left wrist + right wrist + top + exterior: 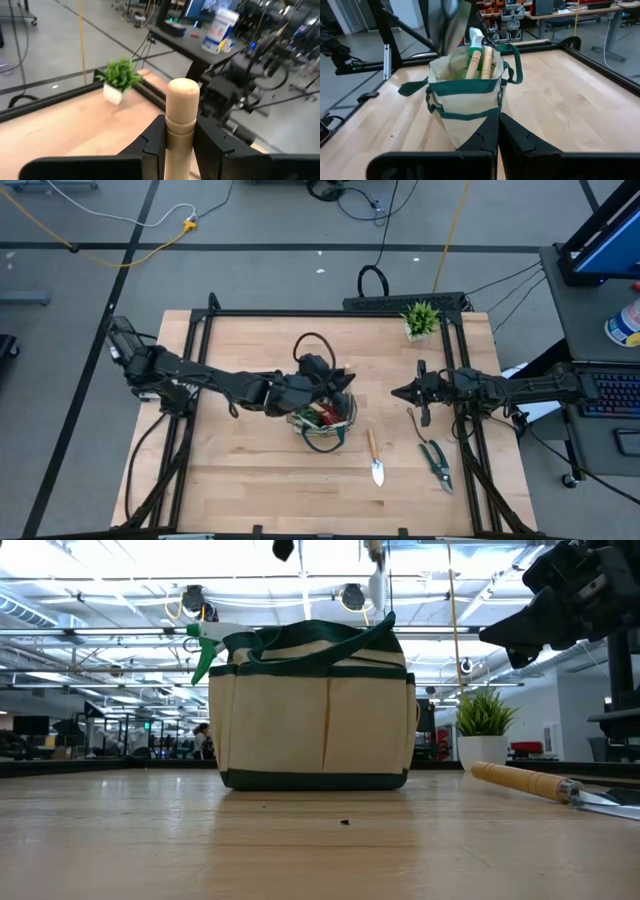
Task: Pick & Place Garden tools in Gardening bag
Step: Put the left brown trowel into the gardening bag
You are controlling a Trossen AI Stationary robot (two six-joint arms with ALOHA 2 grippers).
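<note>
On the near part of the desk [250, 470], a wooden-handled trowel [375, 458] lies flat, blade toward the front edge, and the green-handled pruning shears [436, 462] lie just to its right; both are apart from the gardening bag [326, 418].

The bag stands upright around the middle of the desk, tan with dark green trim. A green spray bottle [208, 646] sticks up out of it on one side, and wooden handles stand inside.

The left gripper [312, 388] hovers over the bag's mouth, its fingers [152, 145] closed narrow on the upright wooden handle [181, 117] of a tool.

The right gripper [402, 392] waits to the right of the bag, above the desk, its fingers [517, 137] pressed together and holding nothing.

At the far edge stands a small potted plant [421, 319].
</note>
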